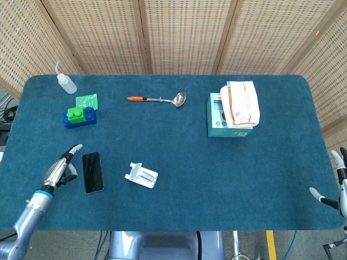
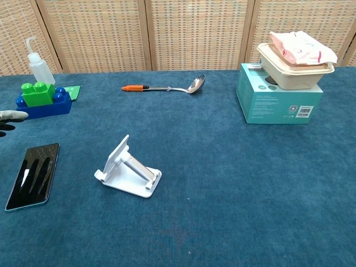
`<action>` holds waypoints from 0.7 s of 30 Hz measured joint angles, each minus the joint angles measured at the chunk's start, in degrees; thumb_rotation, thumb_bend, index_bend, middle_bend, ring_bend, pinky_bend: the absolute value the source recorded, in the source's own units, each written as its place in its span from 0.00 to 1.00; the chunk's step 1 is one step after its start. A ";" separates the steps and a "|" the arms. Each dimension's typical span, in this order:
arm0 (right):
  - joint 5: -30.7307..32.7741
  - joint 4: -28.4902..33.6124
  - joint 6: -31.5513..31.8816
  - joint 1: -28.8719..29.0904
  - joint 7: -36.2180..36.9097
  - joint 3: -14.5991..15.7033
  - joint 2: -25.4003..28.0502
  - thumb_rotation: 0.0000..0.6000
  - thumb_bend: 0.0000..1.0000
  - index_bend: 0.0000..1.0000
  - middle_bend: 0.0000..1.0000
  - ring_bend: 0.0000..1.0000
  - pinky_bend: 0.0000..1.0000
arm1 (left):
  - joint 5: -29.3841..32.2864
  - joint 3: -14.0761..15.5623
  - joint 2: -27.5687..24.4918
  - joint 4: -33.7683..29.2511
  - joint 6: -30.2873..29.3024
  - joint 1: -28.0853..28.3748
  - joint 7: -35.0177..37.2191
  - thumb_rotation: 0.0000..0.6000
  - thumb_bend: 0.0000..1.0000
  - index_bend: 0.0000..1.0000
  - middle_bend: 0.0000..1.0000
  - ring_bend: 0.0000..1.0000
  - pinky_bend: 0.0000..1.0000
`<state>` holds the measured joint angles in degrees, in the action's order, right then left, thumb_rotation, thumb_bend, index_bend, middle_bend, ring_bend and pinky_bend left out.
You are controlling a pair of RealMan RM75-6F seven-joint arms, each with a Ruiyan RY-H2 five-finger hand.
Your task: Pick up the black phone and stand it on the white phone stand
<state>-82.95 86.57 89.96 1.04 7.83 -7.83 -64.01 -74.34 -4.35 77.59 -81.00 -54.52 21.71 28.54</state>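
Observation:
The black phone (image 1: 92,172) (image 2: 33,175) lies flat on the blue table, screen up, at the front left. A white phone stand (image 1: 142,175) (image 2: 128,168) sits just right of it, with nothing on it. My left hand (image 1: 61,167) hovers close to the phone's left edge with fingers apart, holding nothing; only a fingertip (image 2: 12,115) shows at the chest view's left border. My right hand (image 1: 335,186) sits at the table's far right edge, fingers spread, far from both objects.
At the back left are a green and blue block stack (image 1: 80,115) and a squeeze bottle (image 1: 66,83). A spoon with an orange handle (image 1: 158,99) lies at the back middle. A teal box (image 1: 222,116) topped by a container stands at the back right.

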 measured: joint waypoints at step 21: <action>0.55 0.18 -0.98 0.26 0.33 -0.01 0.20 1.00 0.00 0.00 0.00 0.00 0.00 | -1.83 -0.11 7.78 9.52 4.17 1.52 11.12 1.00 1.00 0.00 0.00 0.00 0.00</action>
<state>-82.40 86.75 88.98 1.30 8.16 -7.84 -63.81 -76.16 -4.46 85.37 -71.49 -50.35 23.23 39.66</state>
